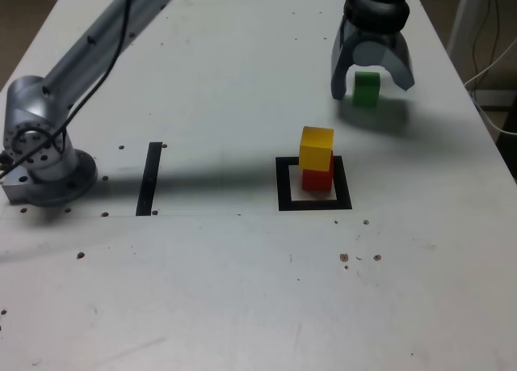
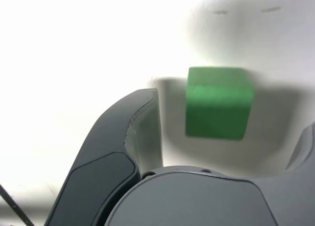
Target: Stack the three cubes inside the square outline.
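My claw [image 1: 372, 82] hangs over the far side of the surface [image 1: 242, 290], toward the exterior view's right, with its jaws spread wide and pointing down. The green cube [image 1: 367, 89] sits on the surface between the two jaws; in the wrist view the green cube [image 2: 218, 102] shows clear white surface between itself and the nearer finger [image 2: 129, 137], so I am not gripping it, and I cannot tell whether the other finger touches it. The claw holds nothing.

Nearer the camera, the square outline [image 1: 314, 203] lies flat on the surface, its black frame showing on all sides. Inside it stands the red cube [image 1: 318, 179], and the yellow cube [image 1: 316, 148] rests on top of the red one, turned slightly askew from it. The green cube is well apart from that stack, beyond it.

On the exterior view's left, the arm's base [image 1: 40, 149] sits on the surface, and a straight black strip [image 1: 149, 179] lies just beside it, between base and outline.
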### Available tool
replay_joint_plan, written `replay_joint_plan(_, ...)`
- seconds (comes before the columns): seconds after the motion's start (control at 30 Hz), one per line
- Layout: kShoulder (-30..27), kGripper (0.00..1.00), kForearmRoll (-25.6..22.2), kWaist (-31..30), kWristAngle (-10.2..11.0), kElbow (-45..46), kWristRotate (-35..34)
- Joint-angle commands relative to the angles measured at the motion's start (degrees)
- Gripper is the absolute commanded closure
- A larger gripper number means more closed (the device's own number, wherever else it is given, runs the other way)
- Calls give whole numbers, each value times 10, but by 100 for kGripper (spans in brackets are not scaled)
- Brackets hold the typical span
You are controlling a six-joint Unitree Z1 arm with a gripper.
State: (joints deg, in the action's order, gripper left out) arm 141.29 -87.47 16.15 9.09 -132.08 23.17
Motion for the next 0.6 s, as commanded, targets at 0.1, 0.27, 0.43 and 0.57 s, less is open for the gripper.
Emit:
replay_joint_plan(0.1, 24, 11, -25, 6, 1, -30, 2)
replay_joint_plan(0.27, 38, 28, -34, 6, -7, -46, 2)
replay_joint_plan(0.43, 46, 53, -35, 6, -10, -60, 3)
replay_joint_plan(0.57, 47, 72, -35, 5, -5, -69, 7)
